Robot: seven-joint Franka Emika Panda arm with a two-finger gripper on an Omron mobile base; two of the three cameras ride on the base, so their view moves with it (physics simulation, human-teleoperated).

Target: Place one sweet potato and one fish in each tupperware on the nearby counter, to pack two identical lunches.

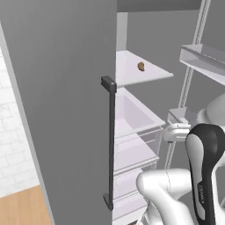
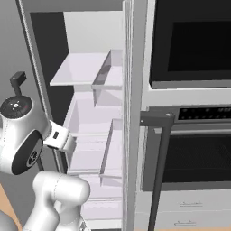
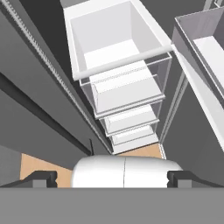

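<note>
The fridge stands open, and up on its white shelf (image 1: pixel 132 70), upper centre of the left base view, sits one small orange-brown sweet potato (image 1: pixel 141 66), alone about halfway back. Below it a clear bin (image 1: pixel 132 116) sticks out toward the camera, with more drawers stacked underneath, lower centre. The grey fridge door (image 1: pixel 66 105) fills the left half of that frame, seen at an angle, its dark vertical handle (image 1: pixel 110 145) running down the middle, just left of the bins. A door-mounted tray (image 1: pixel 204 59) hangs at upper right.

The white arm (image 1: pixel 202 171) crowds the lower right. In the hand view the hand (image 3: pixel 112 178) has its two dark tips spread to opposite edges of the bottom, jaws wide apart, nothing between them. It looks along the stack of bins (image 3: pixel 118 65), top centre, with a strip of tan floor (image 3: pixel 39 164) at lower left.

In the right base view the oven (image 2: pixel 189 113) and its bar handle (image 2: pixel 158 135) take the right half; the open fridge interior lies centre-left.
</note>
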